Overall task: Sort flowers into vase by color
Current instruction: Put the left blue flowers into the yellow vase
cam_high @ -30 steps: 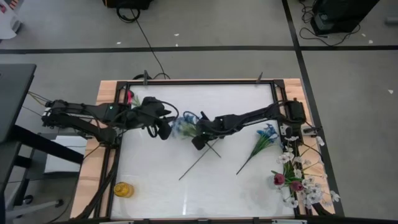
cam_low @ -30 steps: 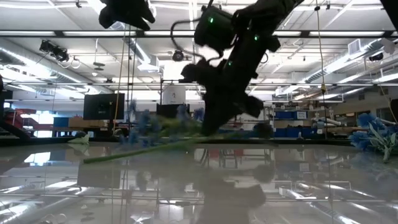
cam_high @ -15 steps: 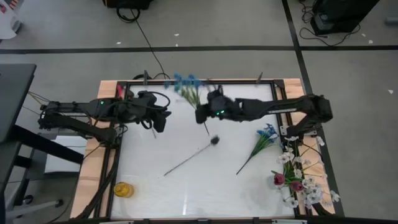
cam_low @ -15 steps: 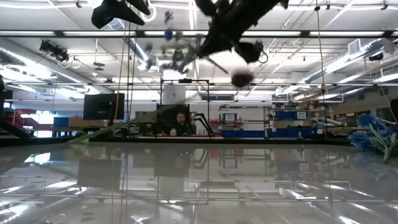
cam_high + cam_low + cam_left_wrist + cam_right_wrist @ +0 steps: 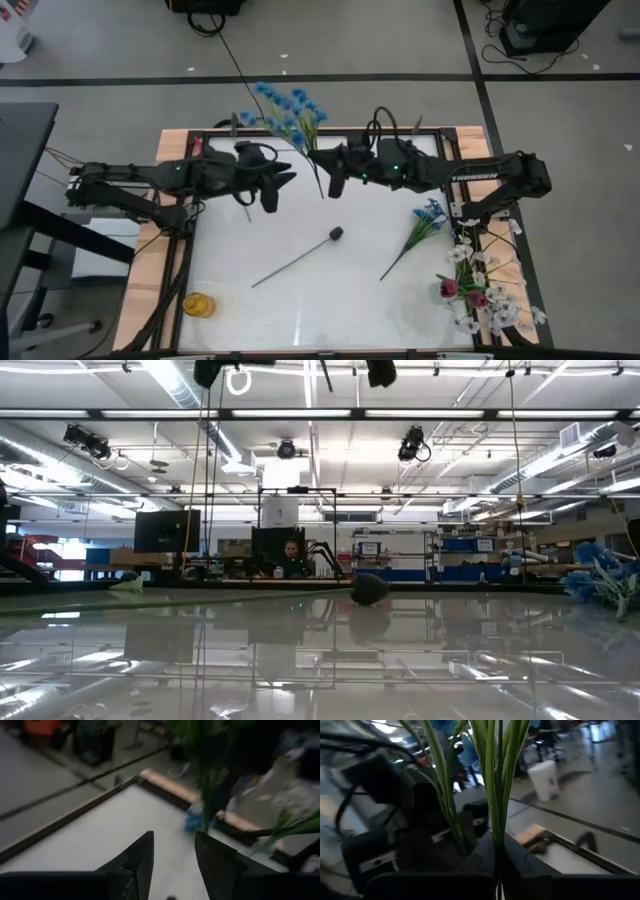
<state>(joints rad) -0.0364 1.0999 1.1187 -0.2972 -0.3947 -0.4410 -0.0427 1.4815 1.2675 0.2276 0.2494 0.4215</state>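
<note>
Right gripper [image 5: 334, 183] clamps the blue sprig [image 5: 290, 110] low on its stem (light, whippy, top-heavy); left gripper [image 5: 272, 190] stands open.

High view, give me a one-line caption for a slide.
Right gripper lifts a blue flower bunch beside the open left gripper.

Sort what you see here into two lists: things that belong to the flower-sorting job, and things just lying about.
Job:
- blue bunch, held by right gripper
- blue sprig
- black bud
- flower pile
- left gripper
- yellow vase

Lying about:
- floor cable
</note>
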